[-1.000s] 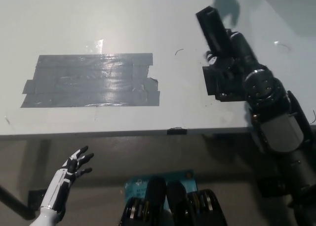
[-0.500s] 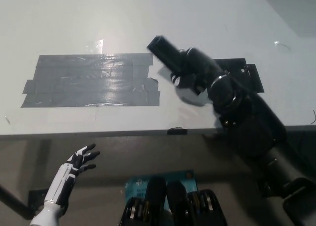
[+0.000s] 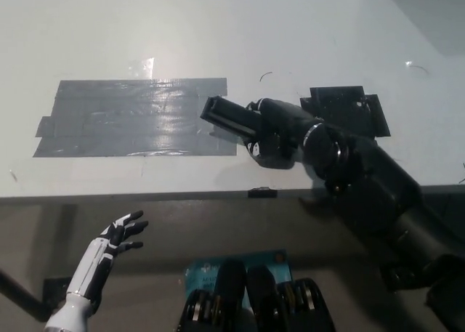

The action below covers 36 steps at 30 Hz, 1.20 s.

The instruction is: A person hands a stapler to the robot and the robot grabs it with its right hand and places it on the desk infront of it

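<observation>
My black right hand is shut on a black stapler. The stapler sticks out to the picture's left from the hand, its tip over the right end of the grey tape patch on the white desk. Whether the stapler touches the desk cannot be told. My white left hand rests below the desk's front edge at the lower left, open with fingers spread.
A black tape patch lies on the desk just behind my right forearm. The desk's front edge runs across the middle of the view, with a small black clip on it. Floor shows below.
My right hand has swung from the desk's far right toward the picture's left and down with the stapler, uncovering the black tape patch. The left hand stayed nearly still.
</observation>
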Each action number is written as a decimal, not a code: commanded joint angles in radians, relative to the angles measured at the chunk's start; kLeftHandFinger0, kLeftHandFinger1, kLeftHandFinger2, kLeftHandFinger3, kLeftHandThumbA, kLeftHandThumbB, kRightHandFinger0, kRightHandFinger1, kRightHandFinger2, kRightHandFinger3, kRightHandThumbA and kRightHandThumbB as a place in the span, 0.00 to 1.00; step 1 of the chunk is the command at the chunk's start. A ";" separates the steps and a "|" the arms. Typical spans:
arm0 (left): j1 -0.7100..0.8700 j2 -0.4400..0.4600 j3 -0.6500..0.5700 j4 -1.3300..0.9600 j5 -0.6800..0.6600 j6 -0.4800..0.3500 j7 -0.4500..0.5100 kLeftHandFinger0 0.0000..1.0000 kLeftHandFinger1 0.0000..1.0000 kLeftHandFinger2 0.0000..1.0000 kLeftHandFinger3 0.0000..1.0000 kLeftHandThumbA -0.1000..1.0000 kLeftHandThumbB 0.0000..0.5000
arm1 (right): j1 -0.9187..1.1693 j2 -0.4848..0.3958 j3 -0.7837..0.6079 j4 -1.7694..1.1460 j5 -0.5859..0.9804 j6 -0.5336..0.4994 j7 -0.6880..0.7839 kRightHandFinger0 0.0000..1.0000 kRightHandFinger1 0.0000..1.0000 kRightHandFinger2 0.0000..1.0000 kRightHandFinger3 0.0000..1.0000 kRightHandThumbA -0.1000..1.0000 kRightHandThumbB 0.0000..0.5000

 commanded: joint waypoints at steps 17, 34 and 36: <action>-0.026 0.020 -0.005 -0.032 -0.001 0.001 -0.017 0.68 0.82 0.78 0.82 1.00 0.99 | -0.019 -0.172 0.011 -0.087 -0.007 -0.063 0.317 0.34 0.74 0.94 0.41 0.08 0.18; -0.030 0.018 -0.003 -0.031 -0.012 -0.002 -0.019 0.63 0.81 0.77 0.80 1.00 1.00 | -0.072 -0.227 0.056 -0.118 0.037 0.067 0.618 1.00 1.00 1.00 1.00 0.60 1.00; -0.028 0.018 -0.002 -0.042 -0.013 0.015 -0.019 0.63 0.81 0.78 0.80 1.00 1.00 | -0.075 -0.234 0.060 -0.121 0.035 0.049 0.636 1.00 1.00 1.00 1.00 0.62 1.00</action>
